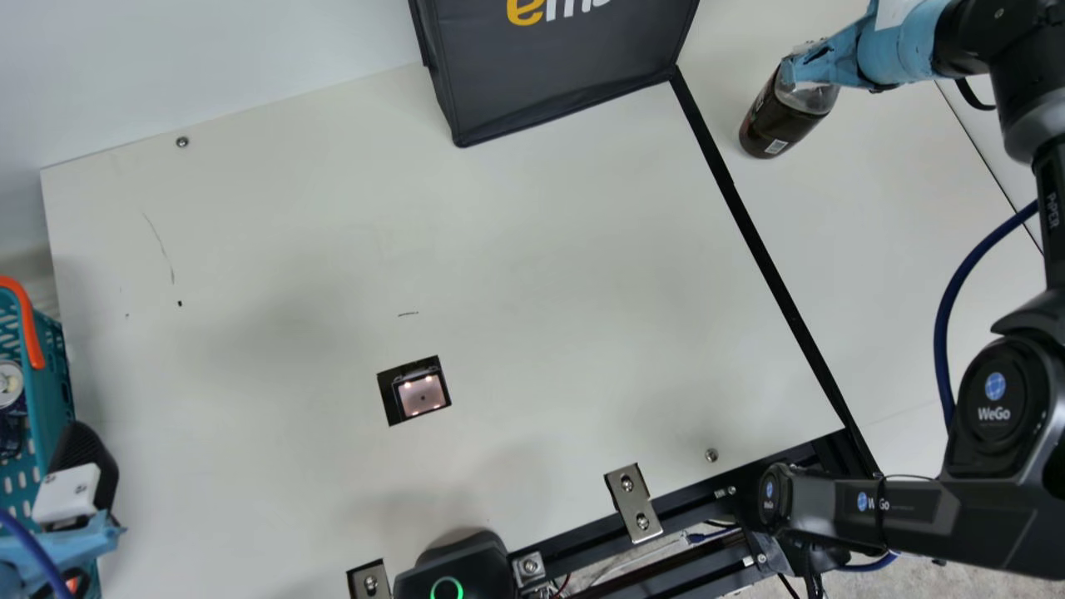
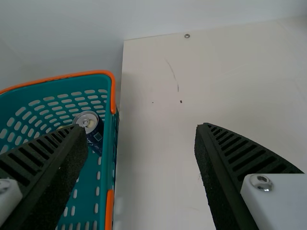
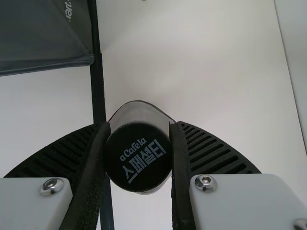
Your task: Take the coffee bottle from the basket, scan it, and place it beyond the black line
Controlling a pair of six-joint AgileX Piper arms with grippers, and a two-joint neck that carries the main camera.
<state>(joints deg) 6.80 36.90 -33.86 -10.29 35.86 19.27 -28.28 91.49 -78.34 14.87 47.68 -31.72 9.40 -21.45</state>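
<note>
Bottle (image 1: 770, 125) is beyond the black line (image 1: 774, 274), between it and the table's (image 1: 541, 225) right edge, towards the far edge; we cannot tell if its base touches down. Our right gripper (image 1: 805, 70) has its 2 fingers closed on it, 1 on each side. Our left gripper (image 1: 79, 457), its 2 fingers spread with nothing between them, is at the basket (image 1: 55, 358) by the left edge. We see a can (image 2: 89, 125) inside.
</note>
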